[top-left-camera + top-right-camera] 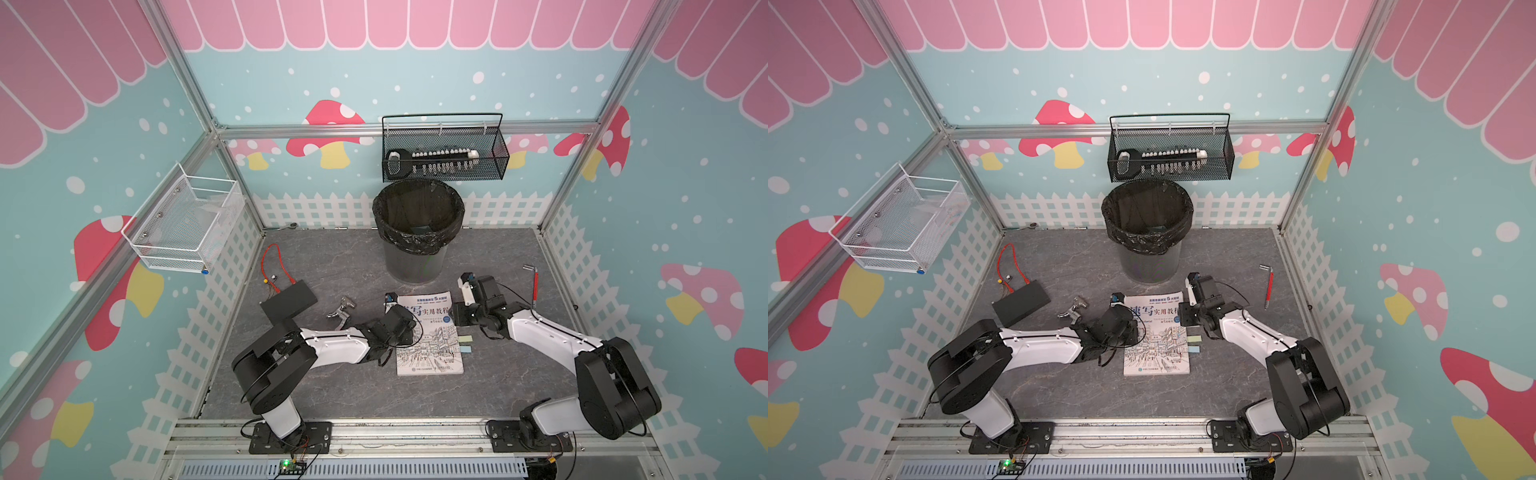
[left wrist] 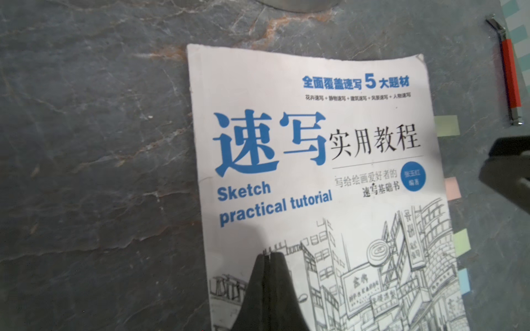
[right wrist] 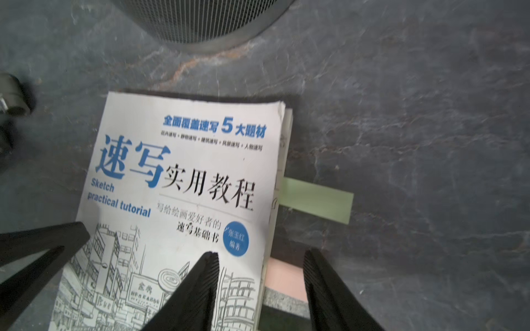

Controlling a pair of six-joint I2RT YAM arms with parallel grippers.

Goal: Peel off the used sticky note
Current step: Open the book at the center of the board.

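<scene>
The right claw (image 3: 261, 252) stands at a middling width and holds nothing, its tips pointing down at the open edge of the book (image 3: 183, 183). 1 finger (image 3: 200, 283) hangs over the cover beside the round blue badge. The other is over the bare table (image 3: 430, 143), just off the pages. Between the 2 lies the pink sticky note (image 3: 284, 278), poking out from under the cover; I cannot tell whether either finger touches it. Ahead of the tips, farther along the same edge, a green sticky note (image 3: 315, 200) juts flat onto the table. Beyond it is the ribbed base of the trash bin (image 3: 200, 25).

The left claw (image 2: 267, 255) is pinched fully together with nothing in it. It sits low over the drawn street scene on the cover, toward the spine — contact with the paper is unclear. Across the book from this claw, behind its tips, 2 more notes stick out of the page edge: a second green tab (image 2: 462, 242) and a blue tab (image 2: 464, 280).

In a top view, a red-handled tool (image 1: 535, 284) lies on the table well apart from the right claw, on its outer side.
</scene>
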